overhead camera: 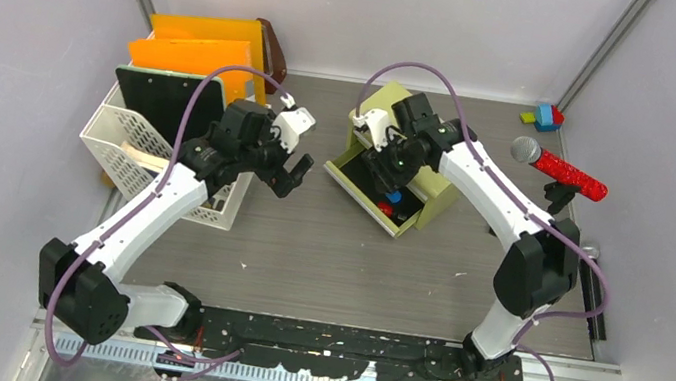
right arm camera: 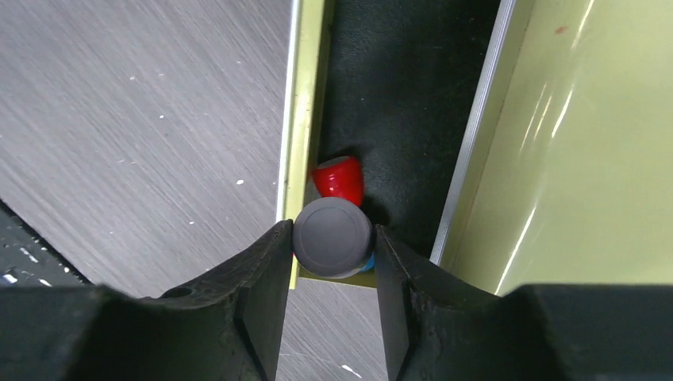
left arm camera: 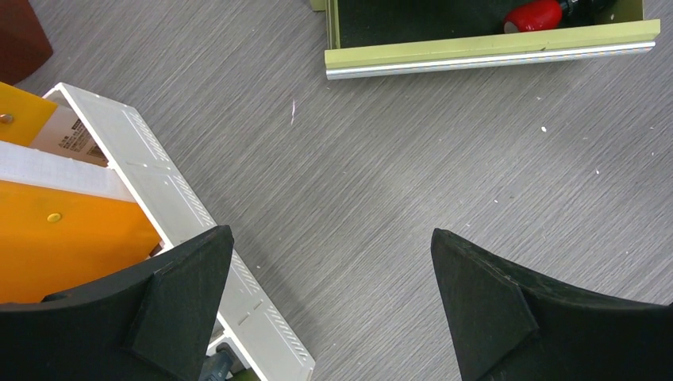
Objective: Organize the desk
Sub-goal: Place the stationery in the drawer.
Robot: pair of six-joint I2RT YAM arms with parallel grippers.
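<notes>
Found dark wood-grain tabletop (overhead camera: 335, 251) filling the frame centre. Counted one white perforated rack (overhead camera: 115, 132) at left, holding two orange folders (overhead camera: 187, 55) and one black board (overhead camera: 166, 96). Counted one yellow-green cabinet (overhead camera: 435, 203) at upper centre, with one drawer (left arm camera: 484, 49) pulled open, containing one red piece (right arm camera: 337, 178) on black lining. Observed right jaws clamped on one grey round-capped item (right arm camera: 333, 234) at the drawer's corner. Observed left jaws apart, empty, over bare tabletop. Noted one red microphone (overhead camera: 569, 172) at right.

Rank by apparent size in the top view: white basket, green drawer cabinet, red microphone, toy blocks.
Largest, about alike and partly arm-covered: white basket, green drawer cabinet.
Then red microphone.
Smallest: toy blocks.
</notes>
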